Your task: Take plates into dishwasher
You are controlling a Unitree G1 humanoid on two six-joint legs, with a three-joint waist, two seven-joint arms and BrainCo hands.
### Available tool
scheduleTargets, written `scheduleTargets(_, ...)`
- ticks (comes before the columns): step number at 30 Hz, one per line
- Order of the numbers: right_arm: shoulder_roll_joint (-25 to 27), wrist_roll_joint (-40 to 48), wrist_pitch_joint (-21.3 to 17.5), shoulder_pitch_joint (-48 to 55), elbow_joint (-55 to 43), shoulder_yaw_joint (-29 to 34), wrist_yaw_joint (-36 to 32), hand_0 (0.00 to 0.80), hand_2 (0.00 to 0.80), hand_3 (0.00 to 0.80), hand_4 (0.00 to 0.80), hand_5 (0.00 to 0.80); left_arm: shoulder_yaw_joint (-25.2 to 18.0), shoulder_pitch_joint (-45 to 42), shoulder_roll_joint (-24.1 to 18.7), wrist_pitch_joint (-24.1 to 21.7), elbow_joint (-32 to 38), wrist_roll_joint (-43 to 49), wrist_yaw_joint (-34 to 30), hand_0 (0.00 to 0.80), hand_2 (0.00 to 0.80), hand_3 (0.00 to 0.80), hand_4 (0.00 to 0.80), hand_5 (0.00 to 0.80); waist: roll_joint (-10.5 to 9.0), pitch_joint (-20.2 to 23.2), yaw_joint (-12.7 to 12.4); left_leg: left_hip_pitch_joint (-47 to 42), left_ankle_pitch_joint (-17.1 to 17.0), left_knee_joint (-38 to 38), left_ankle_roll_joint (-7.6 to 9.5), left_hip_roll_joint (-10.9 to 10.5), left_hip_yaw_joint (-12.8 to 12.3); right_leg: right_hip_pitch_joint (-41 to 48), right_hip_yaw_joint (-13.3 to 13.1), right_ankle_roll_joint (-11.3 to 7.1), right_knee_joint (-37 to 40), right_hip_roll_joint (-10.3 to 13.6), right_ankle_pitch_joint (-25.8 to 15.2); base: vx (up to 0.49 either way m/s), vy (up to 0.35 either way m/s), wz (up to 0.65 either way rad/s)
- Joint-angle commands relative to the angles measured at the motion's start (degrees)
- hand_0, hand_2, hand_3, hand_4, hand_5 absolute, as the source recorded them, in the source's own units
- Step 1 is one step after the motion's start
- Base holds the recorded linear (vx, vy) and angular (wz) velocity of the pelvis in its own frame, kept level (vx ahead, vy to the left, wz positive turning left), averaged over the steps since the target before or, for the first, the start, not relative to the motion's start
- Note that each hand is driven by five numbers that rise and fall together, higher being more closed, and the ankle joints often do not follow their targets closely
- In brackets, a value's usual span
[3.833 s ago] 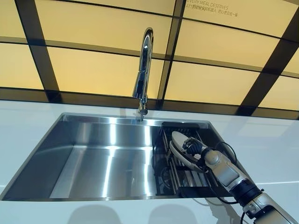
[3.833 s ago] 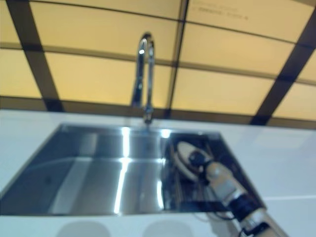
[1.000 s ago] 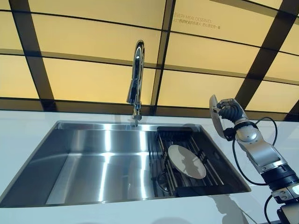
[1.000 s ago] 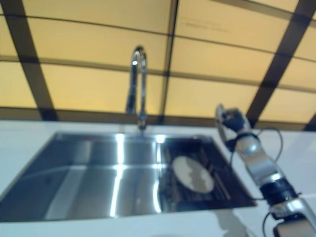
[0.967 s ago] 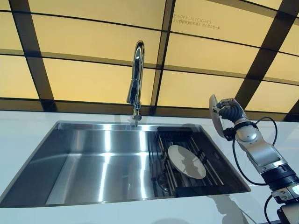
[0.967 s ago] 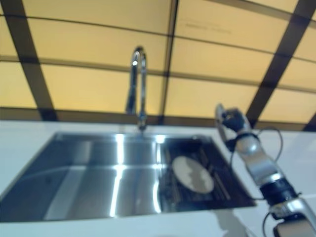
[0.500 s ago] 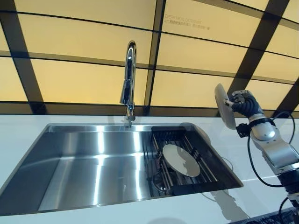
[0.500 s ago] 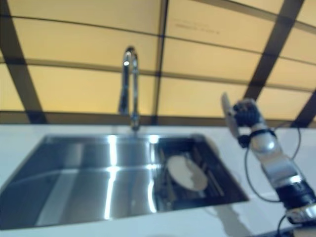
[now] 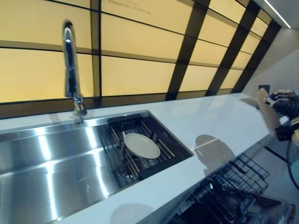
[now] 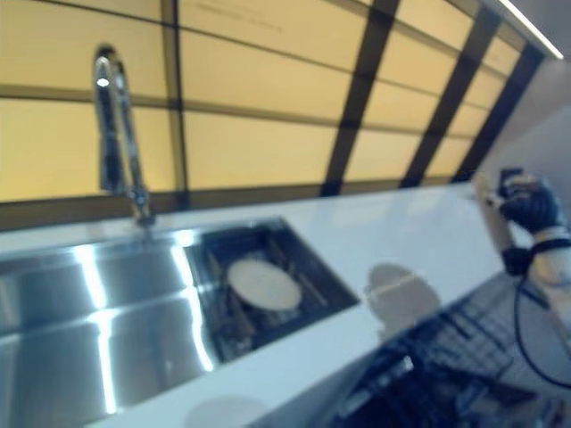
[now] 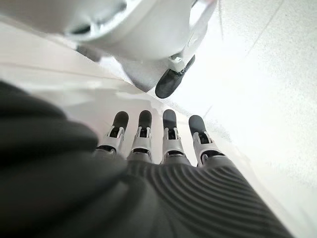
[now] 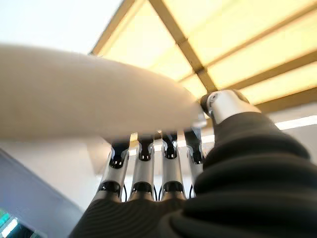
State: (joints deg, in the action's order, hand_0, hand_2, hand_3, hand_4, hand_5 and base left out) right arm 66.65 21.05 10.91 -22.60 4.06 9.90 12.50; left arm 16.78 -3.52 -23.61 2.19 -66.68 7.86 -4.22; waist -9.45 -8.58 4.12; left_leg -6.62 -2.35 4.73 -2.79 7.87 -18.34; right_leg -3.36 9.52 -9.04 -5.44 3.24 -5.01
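At far right, past counter edge: your right hand pinches plate on edge, tilted, above open dishwasher rack, prob. for slotting in upright. Second plate waits in sink rack. Left hand: fingers straight, empty.

Two plates: one plate in sink rack, one held plate far right. One sink, one faucet, one dishwasher rack.
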Motion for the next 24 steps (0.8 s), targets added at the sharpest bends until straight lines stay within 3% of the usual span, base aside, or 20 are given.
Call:
scheduleTargets(1, 1.88, 1.65, -3.04, -0.4, -0.68, 3.0, 0.9, 0.8, 0.8, 0.8, 0.8, 0.8, -0.13, 3.7, -1.38, 0.05, -2.04, -0.41, 0.26, 0.0, 0.0, 0.0, 0.0, 0.0, 0.1, 1.38, 0.39, 0.83, 6.38, -2.9, 4.73, -3.71, 0.27, 4.19, -0.51, -1.27, 0.39, 6.57, -0.87, -0.048, -0.159, -1.06)
scheduleTargets(8, 1.13, 3.18, -3.4, 0.43, -0.56, 2.47, -1.89, 0.8, 0.8, 0.8, 0.8, 0.8, -0.37, 4.73, -1.62, -0.26, -2.14, -0.47, 0.62, 0.0, 0.0, 0.0, 0.0, 0.0, 0.17, 2.75, 1.16, -0.65, 5.49, -0.69, 3.2, -2.32, -2.36, 6.44, 0.08, -1.83, 5.22, 4.81, 1.79, -0.033, -0.208, -0.43)
scheduleTargets(13, 0.35, 3.45, -2.26, 0.63, -2.18, 1.24, -4.65, 0.8, 0.8, 0.8, 0.8, 0.8, -0.39, 5.71, -0.24, -1.92, -2.35, -0.34, 0.66, 0.0, 0.0, 0.0, 0.0, 0.0, 0.75, 2.94, 1.8, -0.58, 4.54, -0.44, 1.78, -1.37, -2.1, 7.12, -0.54, -0.13, 7.4, 2.67, 2.36, -0.019, -0.28, -0.09)
scheduleTargets(20, -4.56, -0.18, 0.43, -1.79, -3.23, -3.61, -8.7, 0.8, 0.8, 0.8, 0.8, 0.8, 1.81, 6.24, 3.58, -4.97, -1.0, -0.55, 1.28, 0.0, 0.0, 0.0, 0.0, 0.0, 3.05, 0.89, 2.29, 0.98, 1.65, -0.83, -0.65, 0.21, -1.11, 6.56, -1.59, 3.07, 8.48, 0.2, 3.2, -0.067, -0.212, 0.03)
scheduleTargets(24, -6.02, -1.26, 0.87, -3.75, -3.42, -6.37, -10.3, 0.8, 0.8, 0.8, 0.8, 0.8, 2.77, 7.37, 3.95, -5.11, -0.48, -1.17, 1.42, 0.0, 0.0, 0.0, 0.0, 0.0, 3.96, -0.54, 2.74, 2.43, 0.18, -0.7, -1.67, 0.96, -0.23, 5.75, -2.18, 3.88, 9.04, -0.71, 3.08, -0.1, -0.123, 0.14)
